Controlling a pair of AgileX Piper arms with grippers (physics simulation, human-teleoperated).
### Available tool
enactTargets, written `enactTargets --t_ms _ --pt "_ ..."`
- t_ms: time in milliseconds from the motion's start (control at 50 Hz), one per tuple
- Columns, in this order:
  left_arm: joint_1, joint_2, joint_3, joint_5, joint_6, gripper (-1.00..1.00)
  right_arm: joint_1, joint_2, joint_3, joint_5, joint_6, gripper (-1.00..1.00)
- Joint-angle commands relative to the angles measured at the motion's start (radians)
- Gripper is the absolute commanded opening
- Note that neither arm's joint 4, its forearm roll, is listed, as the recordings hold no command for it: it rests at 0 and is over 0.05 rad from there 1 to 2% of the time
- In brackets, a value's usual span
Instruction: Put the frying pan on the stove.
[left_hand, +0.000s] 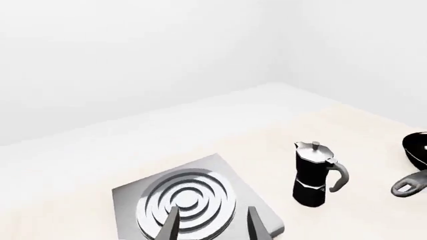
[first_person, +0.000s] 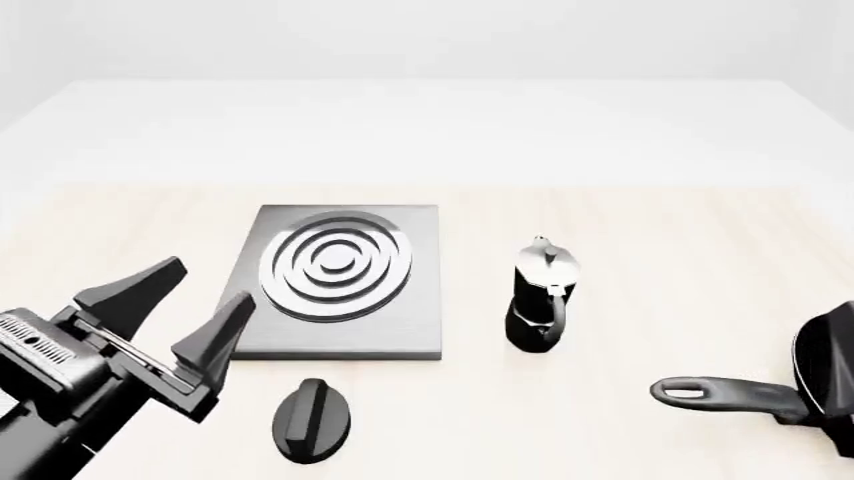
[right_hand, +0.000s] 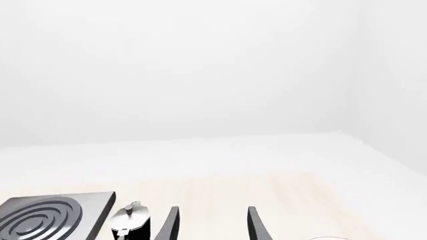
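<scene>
The black frying pan (first_person: 830, 372) lies at the table's right edge, partly cut off, with its grey handle (first_person: 727, 394) pointing left. It also shows in the left wrist view (left_hand: 417, 150). The grey stove (first_person: 344, 280) with silver rings lies left of centre. My left gripper (first_person: 180, 308) is open and empty, in front of and left of the stove; its fingers (left_hand: 170, 225) frame the stove (left_hand: 193, 200). My right gripper (right_hand: 212, 227) is open and empty. Its tip just shows at the right edge of the front view. The stove (right_hand: 47, 217) also appears in the right wrist view.
A black-and-silver moka pot (first_person: 541, 300) stands upright between the stove and the pan; it also shows in the left wrist view (left_hand: 313, 172) and the right wrist view (right_hand: 130, 220). A small black oval knob (first_person: 311, 420) lies in front of the stove.
</scene>
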Motion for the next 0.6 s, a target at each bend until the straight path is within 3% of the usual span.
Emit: enactTargets --t_ms 20,320,600 --pt "-0.141 0.180 -0.080 -0.093 0.016 1.00 -0.006 0.000 -0.018 0.006 0.003 1.00" --pt "-0.290 0.375 -0.196 -0.147 0.028 1.00 -0.006 0.000 -0.023 0.011 0.004 1.00" --pt "-0.393 0.474 -0.284 -0.152 0.019 1.00 -0.011 0.000 -0.026 0.012 0.009 1.00"
